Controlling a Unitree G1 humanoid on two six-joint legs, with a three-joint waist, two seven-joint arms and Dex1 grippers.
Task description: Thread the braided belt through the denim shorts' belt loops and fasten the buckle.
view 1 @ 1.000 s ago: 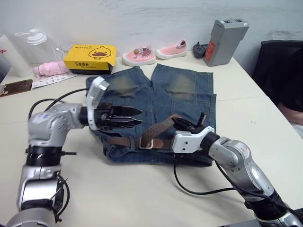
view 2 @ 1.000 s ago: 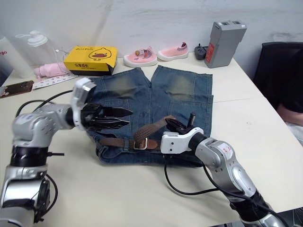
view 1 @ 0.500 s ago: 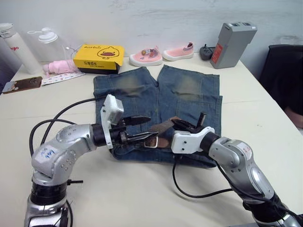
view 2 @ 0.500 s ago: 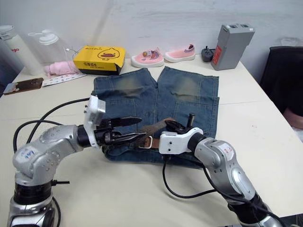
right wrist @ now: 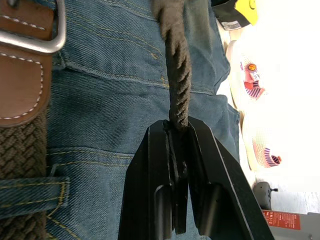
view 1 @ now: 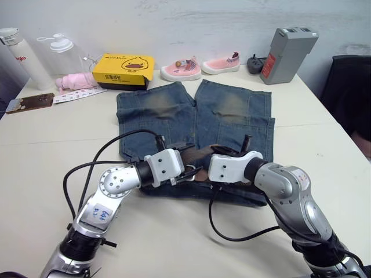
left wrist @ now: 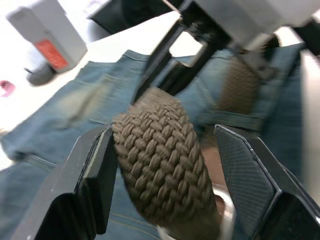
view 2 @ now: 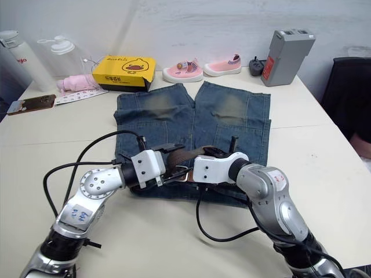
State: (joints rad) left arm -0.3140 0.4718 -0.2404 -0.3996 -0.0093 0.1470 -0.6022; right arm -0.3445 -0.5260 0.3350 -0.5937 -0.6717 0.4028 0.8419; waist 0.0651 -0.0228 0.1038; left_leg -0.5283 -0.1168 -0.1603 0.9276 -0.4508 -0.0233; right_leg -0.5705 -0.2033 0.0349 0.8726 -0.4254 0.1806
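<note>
Along the back of your worktop (view 1: 52, 127) you've got a yellow duck box (view 1: 123, 71), two pink baby shoes (view 1: 203, 63), a grey battery pack (view 1: 288, 47), plus white bottles (view 1: 23, 55) and a phone (view 1: 29, 103) far left.

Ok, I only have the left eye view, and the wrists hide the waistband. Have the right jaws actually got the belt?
Observer: Yes. The right gripper has its jaws shut on the belt, pinching it edge-on.
Operator: And the left?
Observer: The left gripper has its jaws open. The belt lies between them, with a gap on one side.
Operator: Is the belt through any loop?
Observer: Yes. The right wrist view shows it under one loop, with the buckle further along.
</note>
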